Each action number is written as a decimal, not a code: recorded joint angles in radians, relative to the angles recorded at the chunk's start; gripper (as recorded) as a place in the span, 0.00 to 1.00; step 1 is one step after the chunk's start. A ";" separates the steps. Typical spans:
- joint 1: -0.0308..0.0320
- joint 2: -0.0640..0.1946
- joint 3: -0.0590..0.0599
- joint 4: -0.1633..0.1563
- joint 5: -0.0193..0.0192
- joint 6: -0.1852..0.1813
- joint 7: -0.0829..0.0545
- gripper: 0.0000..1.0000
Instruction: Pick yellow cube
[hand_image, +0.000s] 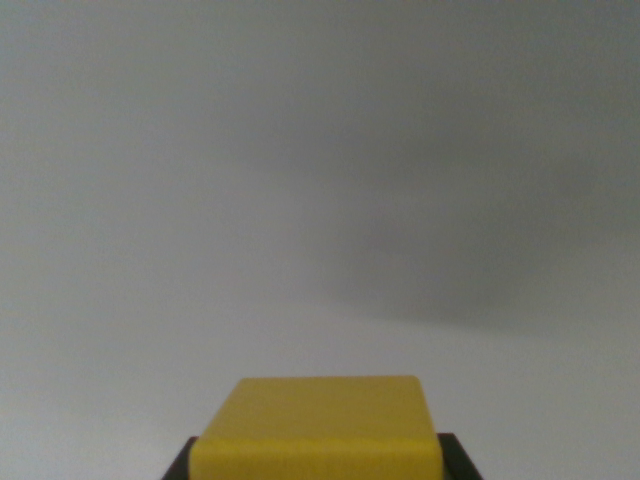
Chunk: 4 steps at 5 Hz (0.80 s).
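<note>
The yellow cube (318, 425) sits at the bottom centre of the frame, filling a good part of the lower edge. Its top face is a smooth, flat yellow with softly rounded corners, and it narrows slightly toward the far side as it recedes from the camera. The near edge of the cube is cut off by the bottom of the picture.

On either side of the cube, right at the lower edge, two dark pieces show: one at the lower left and one at the lower right. These look like the tips of the end effector (318, 462), standing one on each side of the cube and pressed close against its flanks. They are clamped on the cube, not only lying alongside it, though just small dark corners are visible.

Everything else is a plain pale grey surface (200, 200), out of focus. A broad, soft, darker patch of shadow (450, 250) spreads across the right and middle of the frame, fading toward the lighter left side and the lighter band just above the cube. The cube is not resting on that surface but raised above it.
</note>
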 joint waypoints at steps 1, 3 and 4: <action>0.0000 0.000 0.000 0.000 0.0000 0.000 0.000 1.00; 0.0003 -0.015 -0.001 0.030 -0.0030 0.045 0.004 1.00; 0.0005 -0.031 -0.002 0.059 -0.0060 0.089 0.008 1.00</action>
